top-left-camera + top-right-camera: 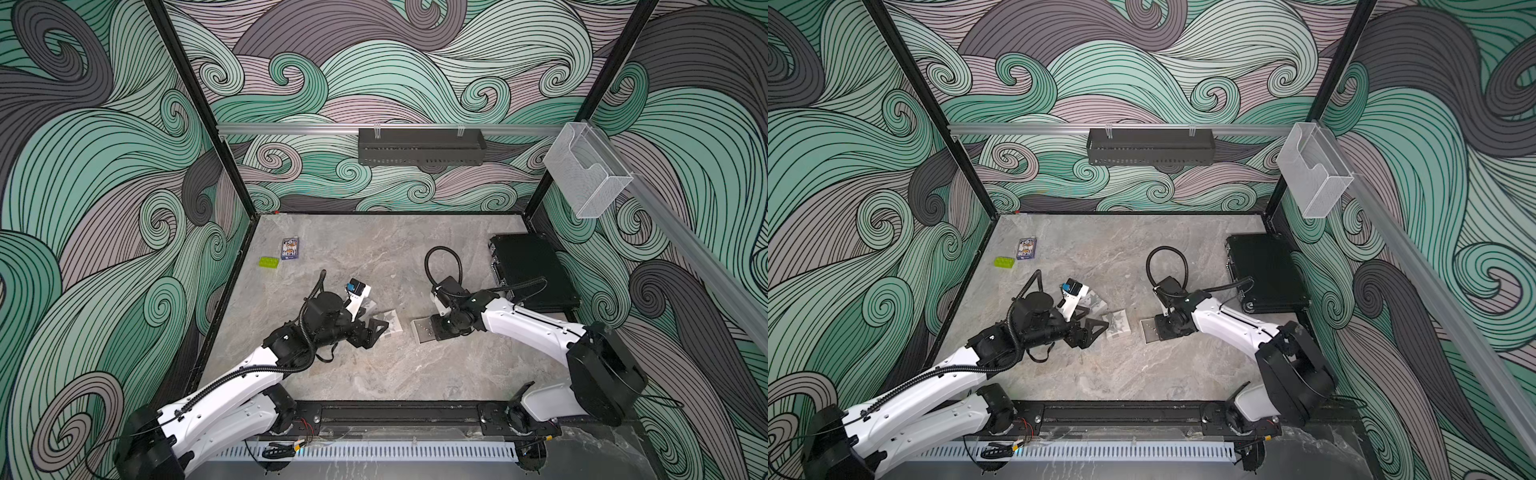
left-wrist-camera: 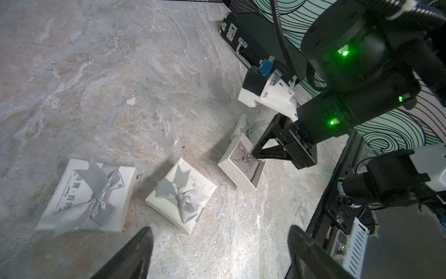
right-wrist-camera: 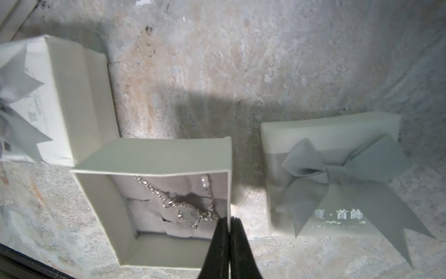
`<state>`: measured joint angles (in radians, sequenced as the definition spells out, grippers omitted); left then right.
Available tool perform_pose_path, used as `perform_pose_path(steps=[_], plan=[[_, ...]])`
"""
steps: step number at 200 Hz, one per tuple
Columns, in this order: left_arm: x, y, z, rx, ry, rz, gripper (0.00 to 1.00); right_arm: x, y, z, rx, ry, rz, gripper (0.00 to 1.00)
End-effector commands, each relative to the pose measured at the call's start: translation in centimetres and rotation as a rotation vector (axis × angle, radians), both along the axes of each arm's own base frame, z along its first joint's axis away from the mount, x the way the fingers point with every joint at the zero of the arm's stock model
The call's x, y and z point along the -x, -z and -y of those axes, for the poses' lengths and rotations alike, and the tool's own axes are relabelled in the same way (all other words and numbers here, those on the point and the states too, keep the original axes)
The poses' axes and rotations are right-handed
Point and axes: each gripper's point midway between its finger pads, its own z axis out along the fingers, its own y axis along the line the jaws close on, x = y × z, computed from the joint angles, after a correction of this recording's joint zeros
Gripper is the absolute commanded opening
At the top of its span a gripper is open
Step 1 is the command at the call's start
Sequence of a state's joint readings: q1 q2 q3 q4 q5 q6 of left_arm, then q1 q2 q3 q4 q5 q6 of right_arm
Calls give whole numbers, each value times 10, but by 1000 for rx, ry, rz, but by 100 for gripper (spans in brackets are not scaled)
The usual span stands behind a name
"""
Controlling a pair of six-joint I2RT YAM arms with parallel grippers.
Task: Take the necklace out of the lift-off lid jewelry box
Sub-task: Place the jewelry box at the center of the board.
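The necklace [image 3: 179, 209] lies in the open box [image 3: 101, 200]. The right gripper [image 3: 228, 221] is pressed together by its chain — caught or not, I cannot tell. Lift slowly, straight up — the left gripper [image 2: 218, 253], spread wide, can steady the box.

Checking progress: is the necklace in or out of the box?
In. The silver chain necklace lies on the grey cushion inside the lidless white cardboard box.

The lift-off lid jewelry box [image 3: 154, 157] is a small white cardboard square, upright and open on the marble tabletop [image 3: 241, 72] with its lid off. Inside it the necklace [image 3: 185, 212], a thin silver chain with a pale pendant, lies loosely across the grey padded insert.
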<state>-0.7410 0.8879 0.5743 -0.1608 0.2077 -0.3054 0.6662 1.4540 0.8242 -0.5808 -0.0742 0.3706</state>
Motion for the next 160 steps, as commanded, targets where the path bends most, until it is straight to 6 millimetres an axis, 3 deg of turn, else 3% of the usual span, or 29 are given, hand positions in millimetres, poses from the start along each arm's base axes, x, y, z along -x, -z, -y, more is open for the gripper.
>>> perform_pose_path(steps=[1, 32, 92, 132, 160], plan=[[-1, -5, 5, 21, 22, 7, 85, 2, -4, 0, 10, -11, 1, 18], [-2, -2, 6, 17, 21, -2, 85, 4, -18, -3, 3, -37, 34, 34], [-3, 0, 5, 17, 8, -12, 84, 5, -41, -18, -46, -72, 87, 35], [-3, 0, 5, 16, 10, -11, 83, 6, -25, -17, -17, -46, 59, 36], [-2, 0, 4, 12, 11, -6, 83, 6, -17, -18, -15, -40, 53, 43]])
